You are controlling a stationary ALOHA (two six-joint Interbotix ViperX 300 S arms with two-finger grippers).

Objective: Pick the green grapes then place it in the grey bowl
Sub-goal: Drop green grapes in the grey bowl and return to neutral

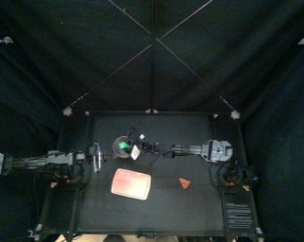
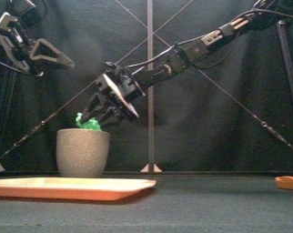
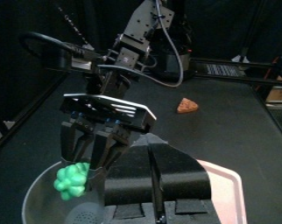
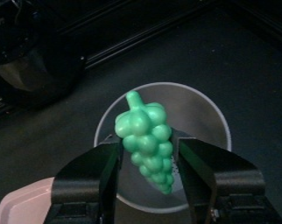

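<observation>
Your green grapes in the clamp of the right gripper's 2 jaws, over the grey bowl's mouth.

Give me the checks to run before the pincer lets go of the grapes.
1. Green grapes clamped in the right pincer: ok.
2. Grapes over the grey bowl's mouth: ok.
3. Bowl standing upright: ok.
4. Bowl's inside free of other things: cannot tell, the grapes hide part of it.
5. Left pincer apart from the bowl, resting at the left: ok.
</observation>
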